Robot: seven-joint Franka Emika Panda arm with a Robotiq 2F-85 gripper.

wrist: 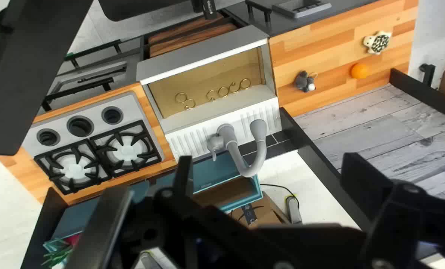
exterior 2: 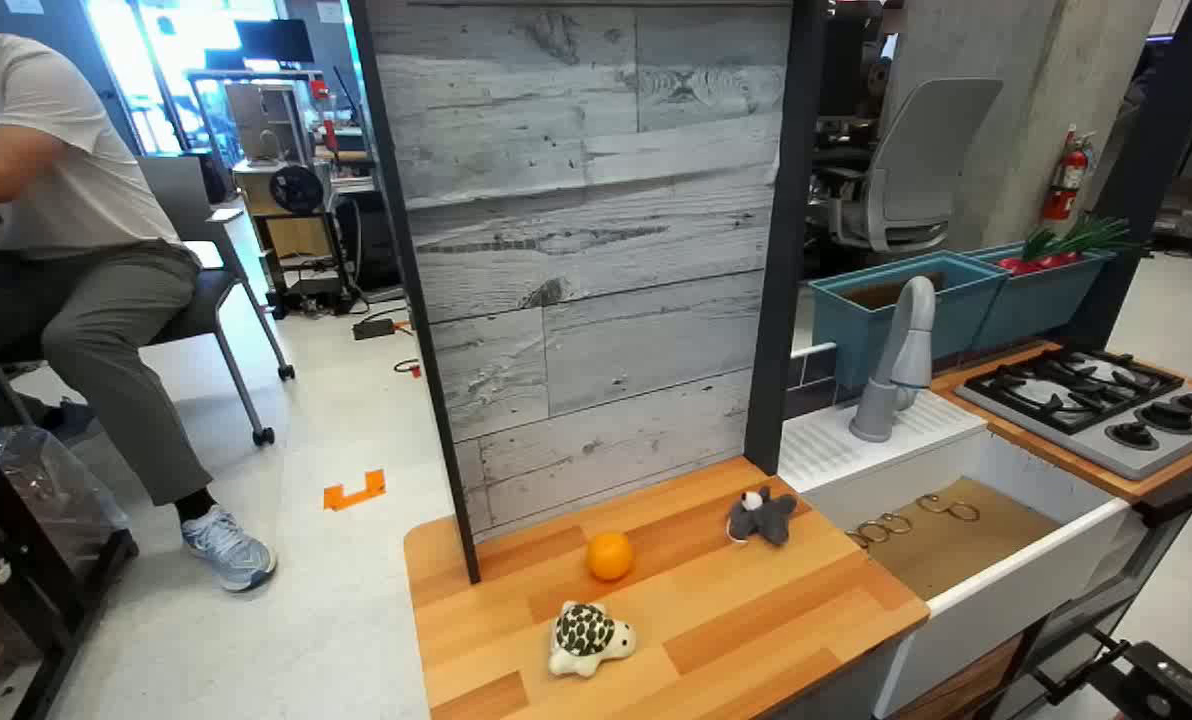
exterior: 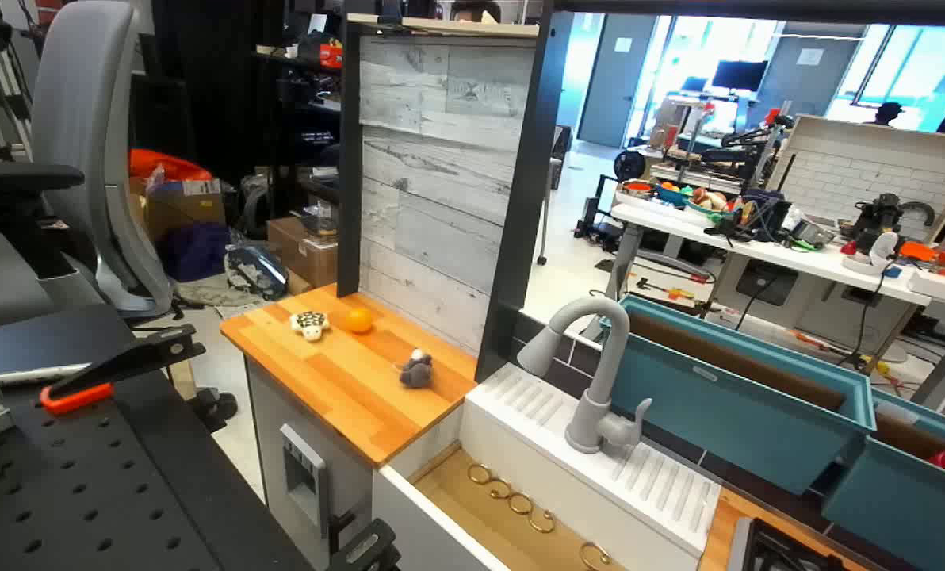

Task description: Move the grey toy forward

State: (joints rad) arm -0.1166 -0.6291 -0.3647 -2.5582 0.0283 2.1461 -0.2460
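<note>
The grey toy (exterior: 417,371) is a small, dark grey, lumpy plush with a white tip. It lies on the wooden countertop near the sink end, close to the grey plank wall. It also shows in an exterior view (exterior 2: 764,518) and in the wrist view (wrist: 302,81). My gripper (wrist: 269,164) shows only in the wrist view. Its two black fingers are wide apart with nothing between them. It is high above the kitchen set, well apart from the grey toy.
An orange ball (exterior 2: 610,556) and a spotted turtle toy (exterior 2: 588,638) share the countertop (exterior 2: 786,610). The plank wall (exterior 2: 596,300) rises behind them. A grey faucet (exterior: 599,381) stands at the white sink. Teal planters (exterior: 726,388) and a stove (wrist: 99,142) are farther along.
</note>
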